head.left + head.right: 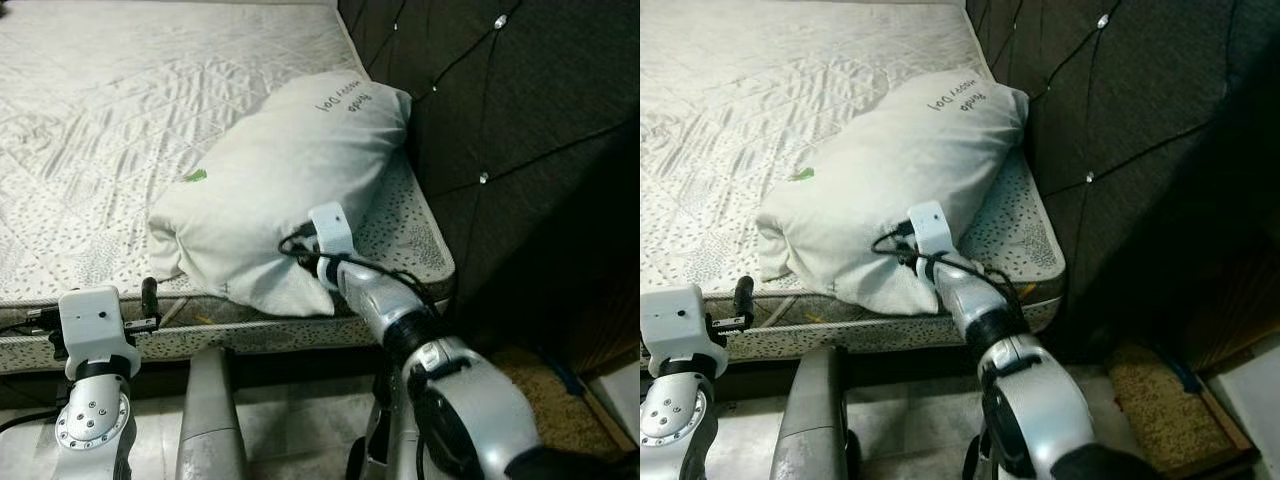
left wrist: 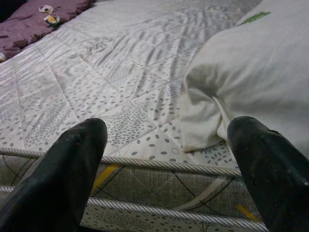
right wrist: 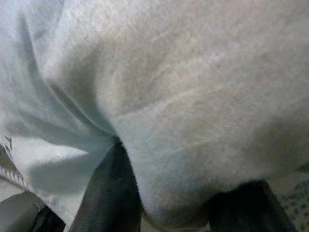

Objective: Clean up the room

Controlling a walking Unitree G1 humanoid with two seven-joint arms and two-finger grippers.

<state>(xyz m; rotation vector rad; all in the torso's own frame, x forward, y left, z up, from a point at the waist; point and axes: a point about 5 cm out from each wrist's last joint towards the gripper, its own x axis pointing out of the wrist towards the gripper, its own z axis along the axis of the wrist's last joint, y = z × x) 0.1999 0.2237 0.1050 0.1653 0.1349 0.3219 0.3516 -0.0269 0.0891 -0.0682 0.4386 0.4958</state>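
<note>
A plump, soft white fabric pillow lies at the corner of the bare quilted patterned mattress, close to the dark tufted headboard. The right gripper pinches a fold of its near end between both fingers, so straightening the pillow seems in hand; next likely calls for lifting or dragging it. The left gripper hovers spread wide at the corded mattress edge.

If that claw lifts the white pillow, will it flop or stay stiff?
The pillow would probably sag: its fabric already bunches around the right claw. It looks puffy, so likely light. Being soft cloth, it shouldn't roll or slip on the mattress.
</note>
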